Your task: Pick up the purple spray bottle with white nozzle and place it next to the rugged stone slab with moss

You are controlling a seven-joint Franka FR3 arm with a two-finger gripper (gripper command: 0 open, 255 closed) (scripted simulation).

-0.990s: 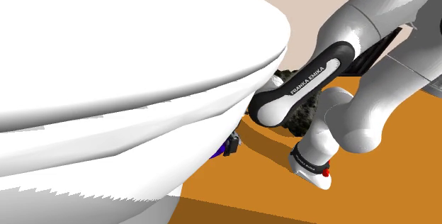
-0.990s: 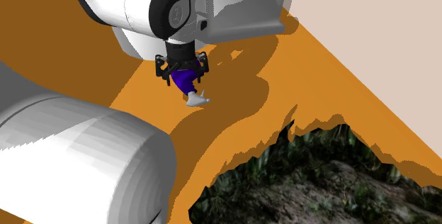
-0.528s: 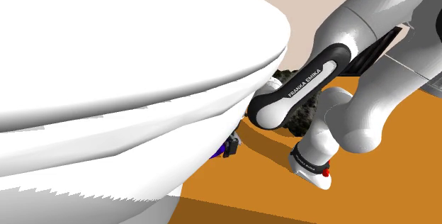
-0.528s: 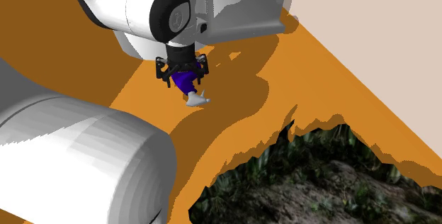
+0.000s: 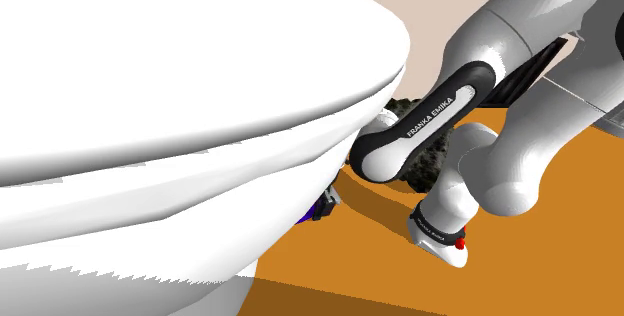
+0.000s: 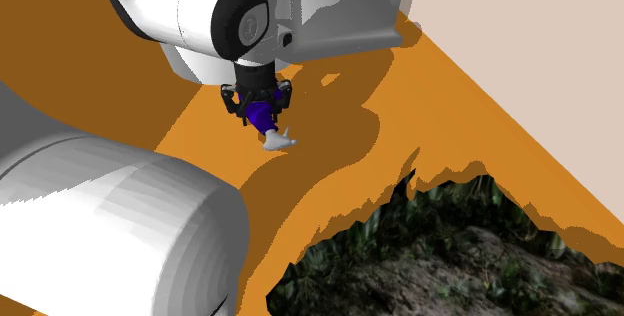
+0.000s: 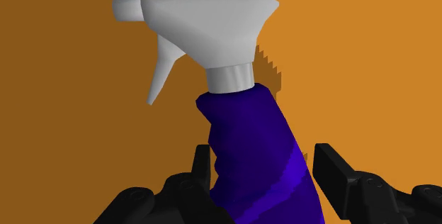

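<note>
Wrist view: one purple spray bottle (image 7: 255, 144) with a white nozzle sits between the black gripper (image 7: 263, 157) fingers, narrower than before, not quite clasping; second exterior view: one rugged mossy stone slab (image 6: 450, 254).

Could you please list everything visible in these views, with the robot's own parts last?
spray bottle: one, purple body with pale grey-white nozzle, lying on the orange surface between the fingers.
stone slab: one, dark and mossy, at the second exterior view's lower right.
surface: one, orange, under everything.
wall: one, beige, behind the surface.
large curved object: one, white, shoulder view's left; identity unclear.
arm: one, white with dark joints, reaching over the surface.
end effector: one, black, open around the bottle's body.
</note>
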